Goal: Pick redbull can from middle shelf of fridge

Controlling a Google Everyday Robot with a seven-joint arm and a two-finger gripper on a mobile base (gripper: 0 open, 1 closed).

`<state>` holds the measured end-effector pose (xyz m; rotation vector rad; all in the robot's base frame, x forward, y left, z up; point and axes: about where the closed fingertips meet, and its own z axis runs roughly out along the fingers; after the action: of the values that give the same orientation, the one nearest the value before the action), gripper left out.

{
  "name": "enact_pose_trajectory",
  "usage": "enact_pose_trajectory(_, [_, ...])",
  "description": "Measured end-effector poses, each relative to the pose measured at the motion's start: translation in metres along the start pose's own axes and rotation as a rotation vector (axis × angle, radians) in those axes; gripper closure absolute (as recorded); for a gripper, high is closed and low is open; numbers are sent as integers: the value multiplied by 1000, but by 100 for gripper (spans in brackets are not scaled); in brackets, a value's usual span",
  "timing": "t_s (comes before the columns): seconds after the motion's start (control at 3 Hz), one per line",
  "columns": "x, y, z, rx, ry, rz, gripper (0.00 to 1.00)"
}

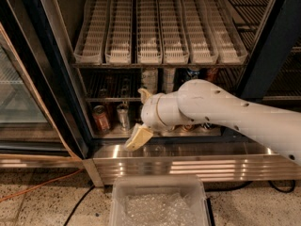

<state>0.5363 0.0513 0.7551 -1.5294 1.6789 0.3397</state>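
My gripper (141,117) hung in front of the fridge's (265,55) lower opening, at the end of my white arm (235,114), which reached in from the right. Its two tan fingers were spread wide apart and held nothing. One finger (138,138) pointed down and left over the top edge of the ribbed steel base panel (188,166). The other showed only as a tip by the front rail of the middle shelf (101,86).

The redbull can (123,116) stood upright near the left end of the level below that rail, as far as I could tell. It was just right of a copper-red can (100,119) and just left of my gripper, touching neither finger. My arm covered the rest of that level.

On the middle shelf, two white-labelled cans (150,79) stood side by side just above my wrist. The rack of white plastic slotted lanes (160,36) sat above them.

On the speckled floor (37,208), a clear plastic bin (157,204) sat below the base panel. An orange cable (40,188) ran off to the left. The glass door (19,93) stood open at the left edge.
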Motion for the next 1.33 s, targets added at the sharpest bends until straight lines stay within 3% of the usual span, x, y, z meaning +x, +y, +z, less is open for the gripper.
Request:
enact_pose_trajectory(0.33, [-1,1,4,8,-12,4,0])
enact_pose_trajectory(0.67, [-6,1,17,64,-58,14,0])
enact_pose_trajectory(1.0, [-25,-2,43,109,-162,16,0])
enact_pose_trajectory(1.33, [-42,-5,69,119,-244,10,0])
